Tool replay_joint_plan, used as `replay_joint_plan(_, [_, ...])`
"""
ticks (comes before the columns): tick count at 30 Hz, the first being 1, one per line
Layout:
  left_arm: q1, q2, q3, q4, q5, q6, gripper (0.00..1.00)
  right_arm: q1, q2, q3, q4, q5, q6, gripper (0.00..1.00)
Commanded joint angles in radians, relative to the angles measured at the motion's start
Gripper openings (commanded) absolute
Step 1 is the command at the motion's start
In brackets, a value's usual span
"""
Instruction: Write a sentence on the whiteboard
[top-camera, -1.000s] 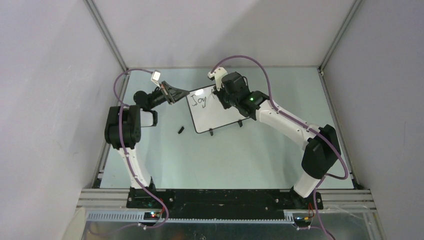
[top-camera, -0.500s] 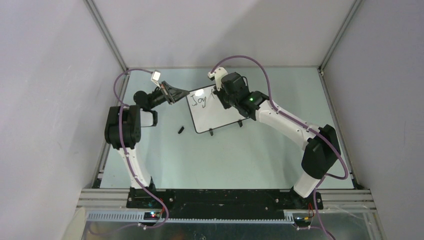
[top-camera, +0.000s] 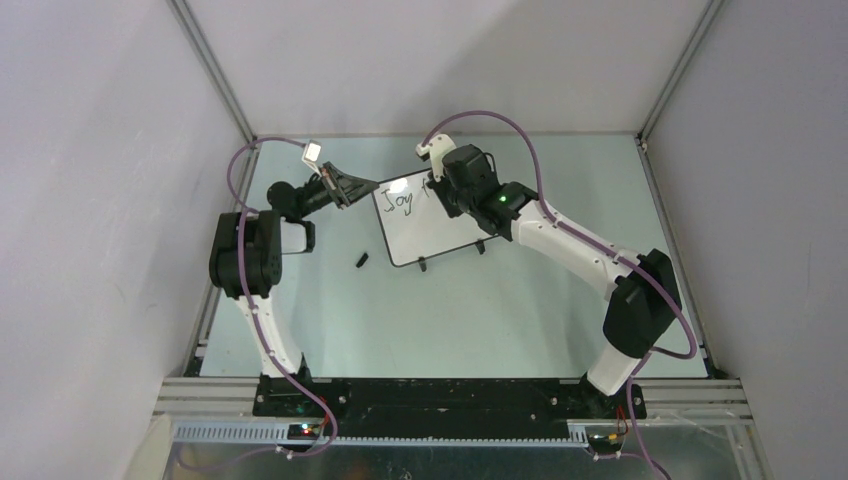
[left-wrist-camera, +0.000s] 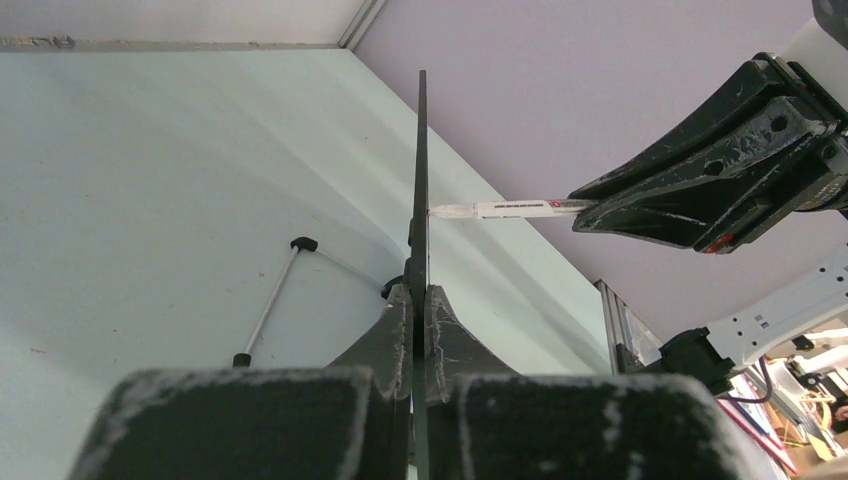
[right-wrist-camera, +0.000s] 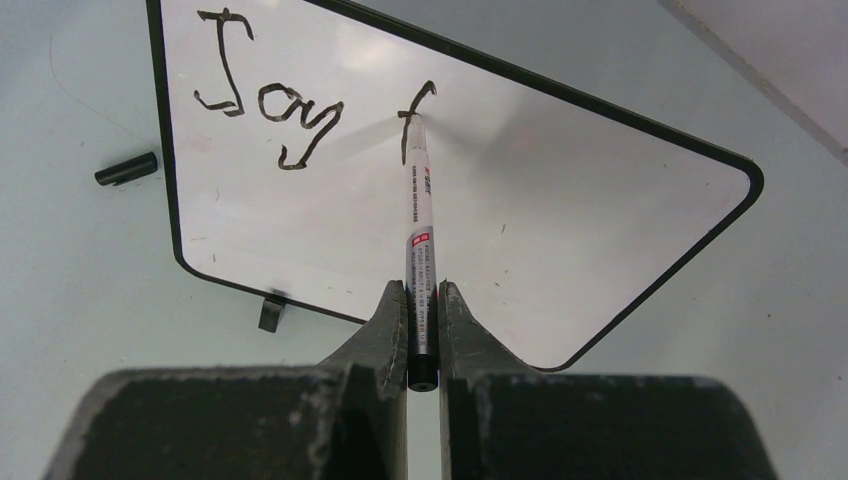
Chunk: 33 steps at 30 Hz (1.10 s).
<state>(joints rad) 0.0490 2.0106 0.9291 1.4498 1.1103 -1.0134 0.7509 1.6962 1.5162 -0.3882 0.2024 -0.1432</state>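
We find a pale green surface (top-camera: 450, 310) framed by metal rails on its left and right sides. The whiteboard (top-camera: 430, 235) stands toward the far middle, tilted, with its two small black feet (top-camera: 424, 266) along the near edge on the surface. A small black cap (top-camera: 362, 260) lies flat just left of the board, apart from it. Behind the board, a thin rod (left-wrist-camera: 268, 305) with black ends rests on the surface. We cannot tell whether it is attached. The two arm bases (top-camera: 285, 392) sit at the near edge.
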Motion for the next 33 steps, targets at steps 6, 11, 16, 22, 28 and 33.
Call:
replay_joint_plan(6, [-0.003,-0.015,0.019,0.075,0.024,-0.002,0.0,-0.021,-0.138,-0.026,0.061,-0.025,0.021,0.0])
replay_joint_plan(11, [-0.003,-0.016,0.017,0.076,0.025,-0.001,0.0,-0.033,-0.136,-0.038,0.058,-0.027,0.021,0.0])
replay_joint_plan(16, [-0.004,-0.016,0.015,0.075,0.023,0.0,0.0,-0.043,-0.124,-0.043,0.065,-0.03,0.022,0.0])
replay_joint_plan(22, [-0.002,-0.015,0.017,0.076,0.024,-0.002,0.0,-0.048,-0.122,-0.078,0.114,-0.009,0.022,0.0])
replay_joint_plan(28, [-0.003,-0.015,0.016,0.074,0.022,-0.001,0.0,-0.049,-0.127,-0.096,0.136,-0.008,0.024,0.0])
replay_joint_plan(33, [-0.003,-0.015,0.016,0.075,0.021,-0.001,0.0,-0.048,-0.128,-0.106,0.15,-0.011,0.025,0.0])
